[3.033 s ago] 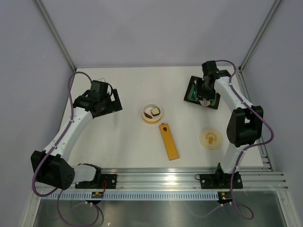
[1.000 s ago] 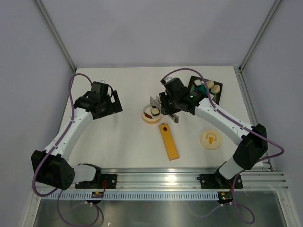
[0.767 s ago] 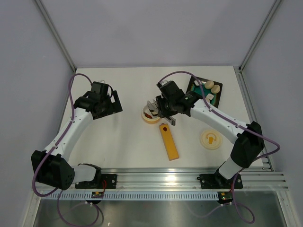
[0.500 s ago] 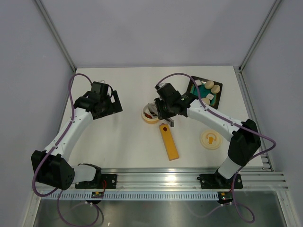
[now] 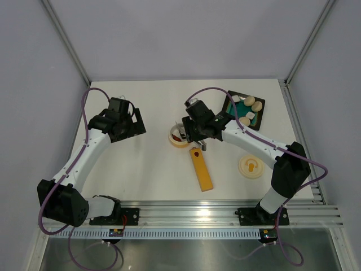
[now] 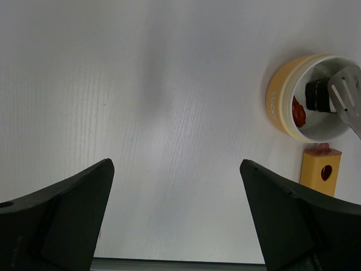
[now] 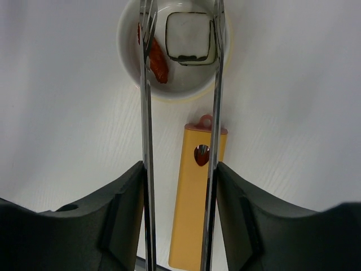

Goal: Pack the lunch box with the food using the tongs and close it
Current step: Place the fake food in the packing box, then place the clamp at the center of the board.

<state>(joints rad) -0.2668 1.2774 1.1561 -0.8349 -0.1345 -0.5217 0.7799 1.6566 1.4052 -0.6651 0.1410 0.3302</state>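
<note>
Lunch box [image 5: 179, 139] sits in the middle, and in it we see a white block [image 7: 190, 36] and a reddish bit [image 7: 159, 65]. Our right gripper [image 7: 180, 166] clasps the tongs [image 7: 146, 141], whose parted tips flank both pieces. Our left gripper [image 6: 175, 162] hangs spread wide and empty, further left. Its lid [image 5: 251, 166] lies near right; more food [image 5: 252, 104] lies on the far-right tray [image 5: 230, 99].

Cream-yellow lunch box [image 6: 279, 107] — silver tongs [image 7: 147, 169] — red-dotted orange-yellow bar [image 7: 194, 214], white table [image 6: 141, 113]
</note>
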